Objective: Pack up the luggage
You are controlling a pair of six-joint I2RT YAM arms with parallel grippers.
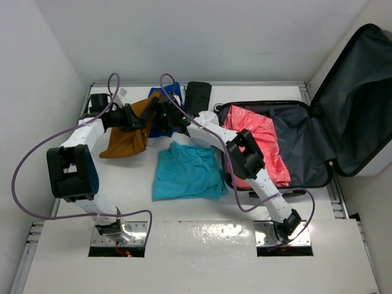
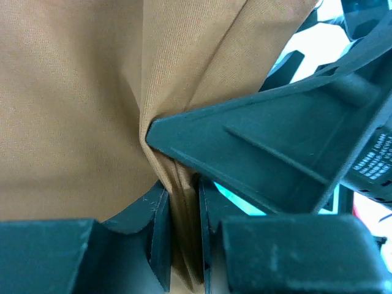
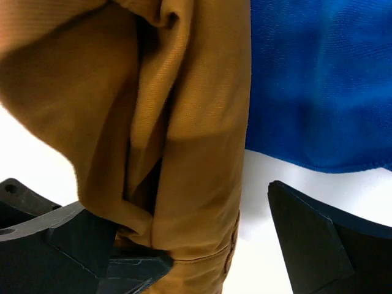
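Left hand (image 2: 182, 199) is clamped on the brown garment (image 1: 122, 144) near the desk's (image 1: 131, 177) far edge. Right hand (image 3: 202, 239) stands wide apart around the same garment

**Robot Test Cell in a Lab**

Two robot arms, left (image 1: 73, 171) and right (image 1: 254, 165), are standing bolted at the near edge of a bare white desk (image 1: 202, 245). Plain white panels (image 1: 184, 37) are boxing the desk in. Metal rails (image 1: 335, 199) are running along its sides, and purple cables (image 1: 46, 141) are looping off the arms. The luggage (image 1: 294, 147) is lying on the desk, and the left arm is holding up a brown garment.
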